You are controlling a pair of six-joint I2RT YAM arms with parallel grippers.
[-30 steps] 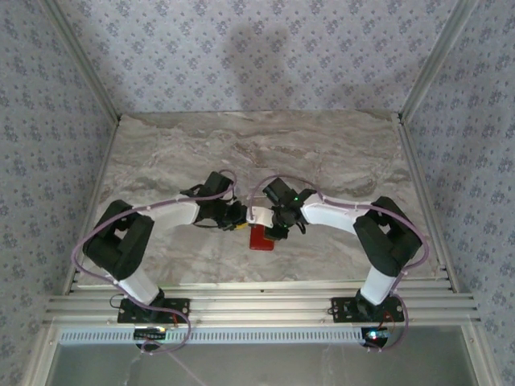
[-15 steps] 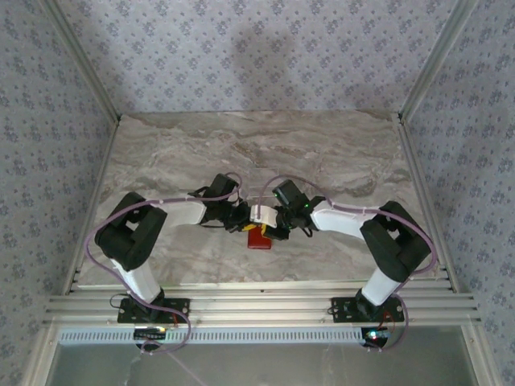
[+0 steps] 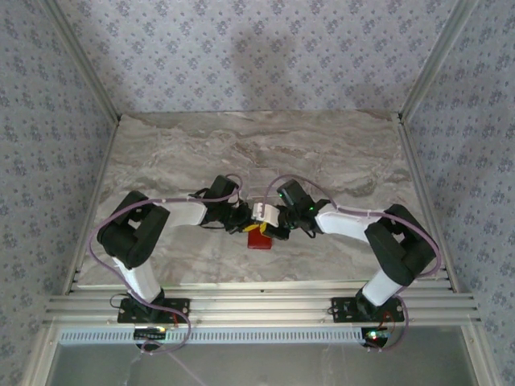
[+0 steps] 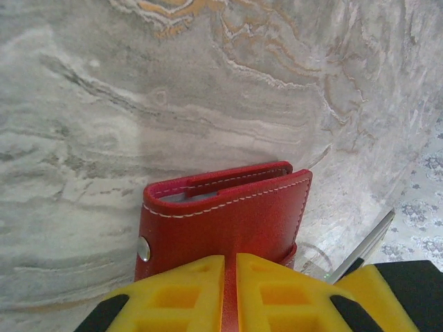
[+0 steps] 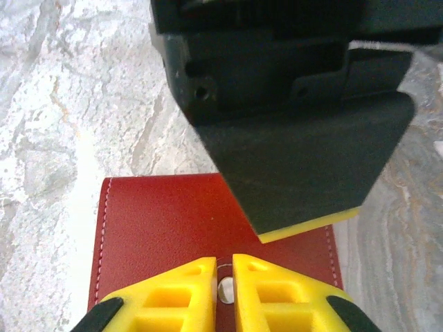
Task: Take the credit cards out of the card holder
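Note:
The red card holder (image 3: 258,240) rests between both grippers on the middle of the marble table (image 3: 185,153), its red leather outside showing. My left gripper (image 4: 230,259) is in front of one red leather wall (image 4: 228,211), beside a metal stud (image 4: 143,247). A grey pocket slot (image 4: 187,197) shows along the holder's top edge. My right gripper (image 5: 225,261) is just over the other red flap (image 5: 166,221), with a snap stud (image 5: 225,289) between its fingers. From the top, the left gripper (image 3: 248,219) and right gripper (image 3: 273,222) face each other. The credit cards are hidden.
The left gripper's black body (image 5: 297,104) hangs close above the flap in the right wrist view. Patterned walls (image 3: 257,56) and metal rails (image 3: 257,305) enclose the table. Bare marble lies behind and to both sides of the arms.
Both grippers have closed further by the card holder. The left arm's elbow swung inward, the right gripper turned, and the red part now looks smaller from above.

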